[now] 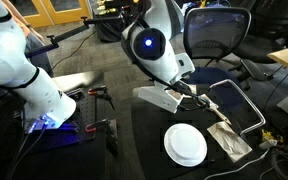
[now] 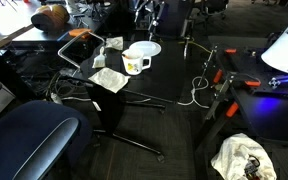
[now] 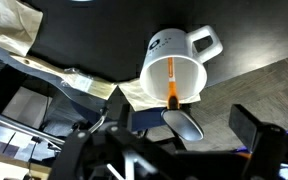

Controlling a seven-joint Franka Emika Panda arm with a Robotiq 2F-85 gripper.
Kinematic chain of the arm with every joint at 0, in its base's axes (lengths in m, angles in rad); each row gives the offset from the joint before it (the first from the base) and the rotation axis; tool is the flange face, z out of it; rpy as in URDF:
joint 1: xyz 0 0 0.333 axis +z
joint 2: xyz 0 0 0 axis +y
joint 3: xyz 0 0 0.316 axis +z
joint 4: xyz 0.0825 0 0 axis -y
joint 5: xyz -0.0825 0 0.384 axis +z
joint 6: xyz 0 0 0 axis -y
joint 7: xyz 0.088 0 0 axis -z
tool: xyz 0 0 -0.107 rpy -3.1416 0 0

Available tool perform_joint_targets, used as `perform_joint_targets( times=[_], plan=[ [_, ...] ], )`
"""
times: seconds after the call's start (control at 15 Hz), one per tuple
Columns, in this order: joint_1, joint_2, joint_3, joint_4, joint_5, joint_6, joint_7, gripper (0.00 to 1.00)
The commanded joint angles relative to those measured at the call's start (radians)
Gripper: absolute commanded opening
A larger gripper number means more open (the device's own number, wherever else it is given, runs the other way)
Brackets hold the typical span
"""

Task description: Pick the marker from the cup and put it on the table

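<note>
1. Marker [image 3: 172, 78] first: it's orange and sits inside the cup [image 3: 179, 65], leaning on the cup's wall with its dark end up at the rim.
2. The cup [image 2: 136, 62] is upright on the black tabletop [image 2: 174, 85], white, with its side handle [image 3: 208, 45] plain in the wrist view.
3. And the claw [image 3: 172, 138] hangs over the cup, fingers spread wide. Nothing is between them, and they are clear of both cup and marker.
4. Just behind the cup in an exterior view lies the round white plate [image 2: 147, 47]; I can't tell whether the two touch.
5. A pale crumpled sheet [image 2: 109, 79] lies just beside the cup.
6. The white arm [image 1: 149, 45] bends over the tabletop, and a dark office chair [image 2: 29, 135] stands well apart from the cup.
</note>
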Motion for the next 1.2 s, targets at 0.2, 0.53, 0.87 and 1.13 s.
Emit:
perform_joint_targets(
  times=[0.2, 0.53, 0.87, 1.13],
  plan=[
    [0.001, 0.149, 0.048, 0.12, 0.077, 0.006, -0.043, 1.0],
    [-0.001, 0.209, 0.072, 0.171, 0.065, 0.0, -0.035, 0.92],
    [-0.002, 0.247, 0.084, 0.21, 0.053, -0.006, -0.027, 0.53],
    [-0.005, 0.268, 0.084, 0.226, 0.052, -0.012, -0.024, 0.52]
  ],
)
